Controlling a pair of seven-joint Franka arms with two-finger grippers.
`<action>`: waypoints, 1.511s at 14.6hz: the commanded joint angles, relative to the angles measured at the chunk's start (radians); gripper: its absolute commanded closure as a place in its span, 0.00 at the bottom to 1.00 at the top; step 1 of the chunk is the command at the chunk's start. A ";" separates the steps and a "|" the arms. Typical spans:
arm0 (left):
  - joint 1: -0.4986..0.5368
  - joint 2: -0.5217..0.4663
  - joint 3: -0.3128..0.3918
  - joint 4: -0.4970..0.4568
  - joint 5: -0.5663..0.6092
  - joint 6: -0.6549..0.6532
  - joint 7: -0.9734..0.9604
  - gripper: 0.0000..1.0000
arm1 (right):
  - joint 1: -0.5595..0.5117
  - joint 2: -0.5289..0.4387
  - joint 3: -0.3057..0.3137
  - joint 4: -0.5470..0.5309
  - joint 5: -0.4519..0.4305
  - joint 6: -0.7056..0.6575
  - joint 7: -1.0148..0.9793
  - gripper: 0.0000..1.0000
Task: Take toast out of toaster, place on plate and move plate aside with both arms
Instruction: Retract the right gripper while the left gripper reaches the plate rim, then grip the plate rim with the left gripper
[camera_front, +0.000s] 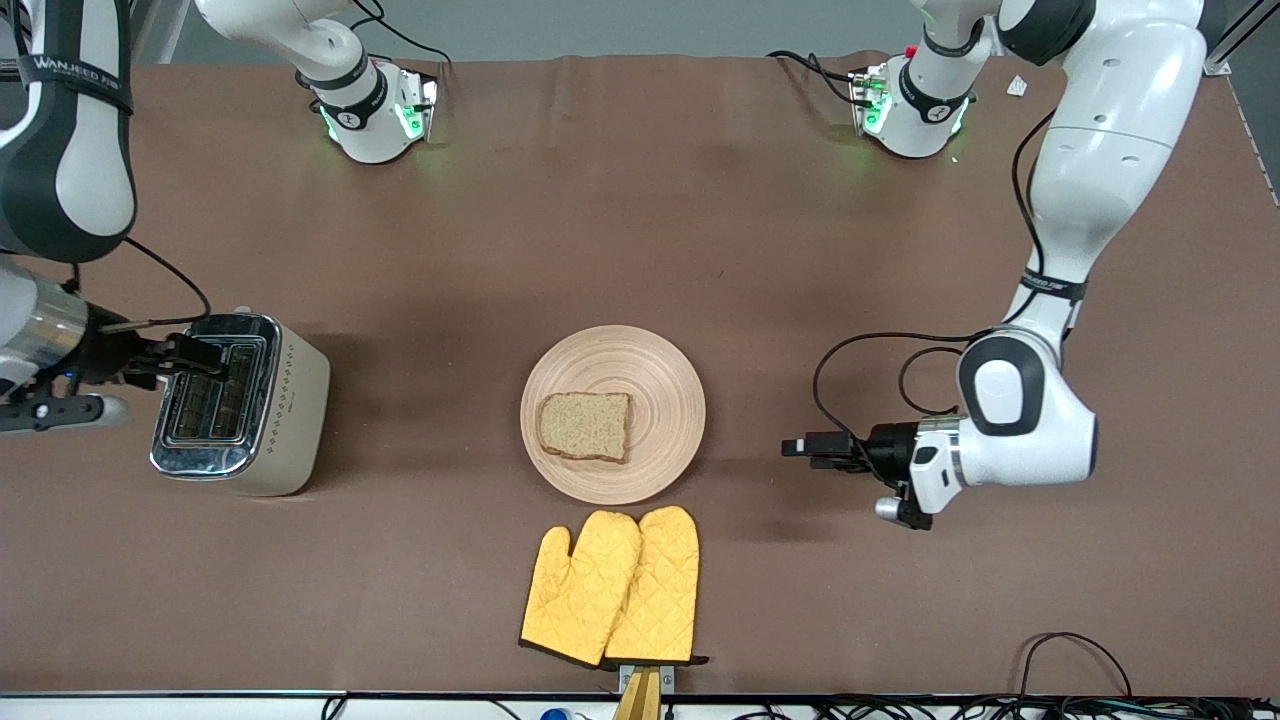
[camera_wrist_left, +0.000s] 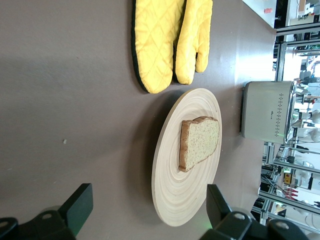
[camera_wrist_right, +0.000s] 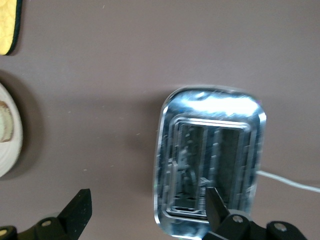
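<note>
A: Entry, largest first. The table (camera_front: 640, 200) carries everything. The left arm (camera_front: 1090, 160) reaches down from its base to the left arm's end, forearm level and low. The right arm (camera_front: 60, 150) bends in over the right arm's end.

B: And the toaster?

A: The toaster (camera_front: 245, 405) stands at the right arm's end, chrome top up. In the right wrist view both slots look empty, so extraction is judged done.

B: Why is the right gripper there?

A: The right gripper (camera_front: 195, 362) hangs over the toaster top, fingers spread wide and holding nothing. Judgement: that is simply where the pull ended.

B: Plate position?

A: The plate (camera_front: 660, 350) lies mid-table, between the toaster and the left gripper, well apart from both. Just nearer the camera lie the oven mitts (camera_front: 612, 588), side by side, close to the plate's rim but not touching it.

B: The left gripper?

A: The left gripper (camera_front: 808, 447) hovers low beside the plate, pointing at its rim, jaws wide and empty. Judgement: it is lined up to take the rim for the two-arm move.

B: And the toast?

A: The toast (camera_front: 586, 426) lies flat on the plate, off-centre toward the toaster and the camera. Placing looks finished; moving the plate aside remains.
</note>
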 joint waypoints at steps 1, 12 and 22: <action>-0.036 0.035 -0.006 -0.001 -0.063 0.035 0.051 0.06 | 0.006 -0.004 -0.027 0.109 -0.066 -0.084 -0.031 0.00; -0.151 0.162 -0.005 0.021 -0.203 0.066 0.213 0.42 | -0.412 -0.127 0.484 0.220 -0.217 -0.309 -0.040 0.00; -0.199 0.179 -0.003 0.021 -0.200 0.118 0.197 1.00 | -0.543 -0.136 0.592 0.217 -0.218 -0.316 -0.040 0.00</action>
